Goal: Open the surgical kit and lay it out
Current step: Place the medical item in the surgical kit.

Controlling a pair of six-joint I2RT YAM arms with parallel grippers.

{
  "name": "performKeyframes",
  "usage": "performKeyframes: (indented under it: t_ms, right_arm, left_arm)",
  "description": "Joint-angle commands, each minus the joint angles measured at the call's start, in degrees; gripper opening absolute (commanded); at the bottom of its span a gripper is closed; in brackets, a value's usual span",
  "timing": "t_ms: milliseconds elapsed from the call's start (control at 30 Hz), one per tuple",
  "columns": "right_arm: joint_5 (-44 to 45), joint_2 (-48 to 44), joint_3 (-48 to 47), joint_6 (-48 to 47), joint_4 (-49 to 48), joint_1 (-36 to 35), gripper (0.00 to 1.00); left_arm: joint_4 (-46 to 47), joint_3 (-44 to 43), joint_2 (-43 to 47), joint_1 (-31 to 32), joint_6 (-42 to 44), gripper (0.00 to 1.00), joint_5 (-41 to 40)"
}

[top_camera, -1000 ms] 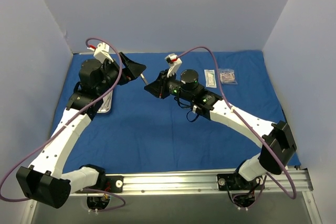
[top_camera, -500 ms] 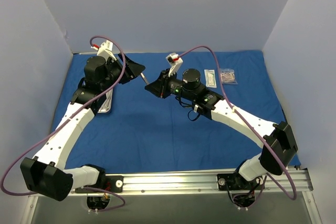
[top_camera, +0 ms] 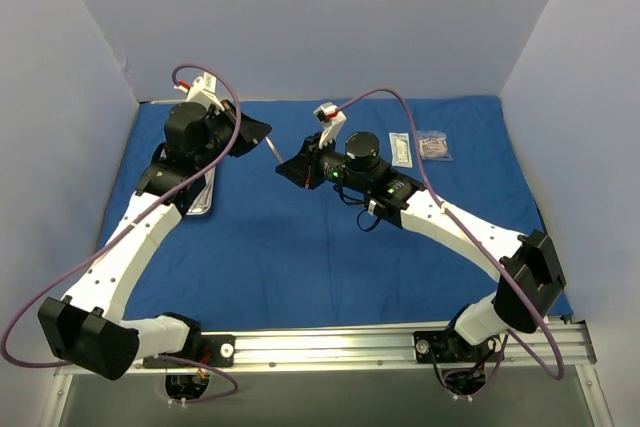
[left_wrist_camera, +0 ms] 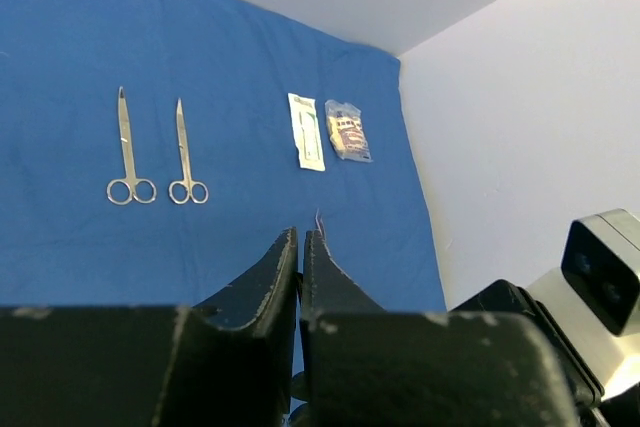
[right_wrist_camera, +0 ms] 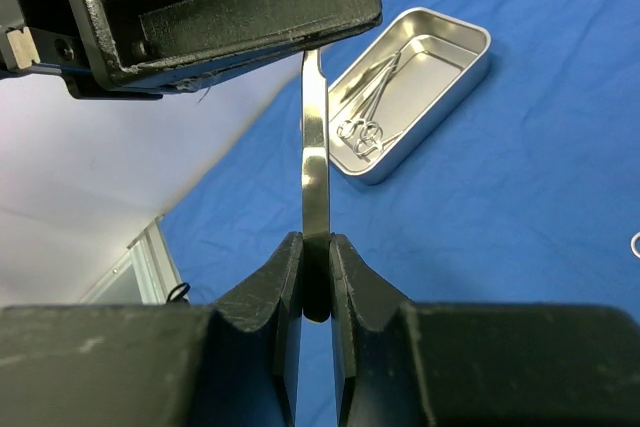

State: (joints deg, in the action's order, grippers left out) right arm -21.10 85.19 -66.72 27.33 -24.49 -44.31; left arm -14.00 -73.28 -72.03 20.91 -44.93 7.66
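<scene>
Clamping the jaws of the right gripper flat on the near end of the tweezers, holding them up off the blue cloth. Pinching the left gripper nearly together around the far tip, looking like a mid-air handoff, though not seeing the contact. Further back, leaving clamps sitting in the steel tray. Risking a dropped or bent pair: letting go before getting a proper bite, or tugging against a double grip.
</scene>
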Motion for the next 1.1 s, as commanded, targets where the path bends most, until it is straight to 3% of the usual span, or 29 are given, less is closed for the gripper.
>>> performKeyframes:
  t_ms: [0,100,233,333,567,1067]
  right_arm:
    - [-0.2,0.1,-1.7,-1.5,-0.6,0.0,0.01]
    - [0.6,-0.3,-2.4,-2.3,0.8,0.1,0.13]
    - [2.8,-1.3,-4.6,-4.7,6.4,0.1,0.39]
    - [7.0,-2.1,-7.2,-8.4,11.8,-0.9,0.48]
    - [25.4,-1.6,-13.2,-17.8,20.5,-9.2,0.52]
    - [45.4,3.1,-15.2,-24.7,22.2,-19.0,0.48]
  left_arm:
    - [-1.3,-3.0,-0.4,0.5,1.9,0.08,-4.0]
    - [-2.3,-3.4,-0.5,1.7,2.8,0.02,-6.2]
    - [-6.7,-5.6,-1.1,3.2,3.7,0.02,-10.7]
    - [-11.2,-7.8,-2.2,4.8,4.5,0.02,-15.1]
    - [-22.5,-15.6,-6.2,8.5,2.8,0.02,-23.3]
    - [-33.2,-22.4,-10.2,11.4,-4.0,0.02,-28.2]
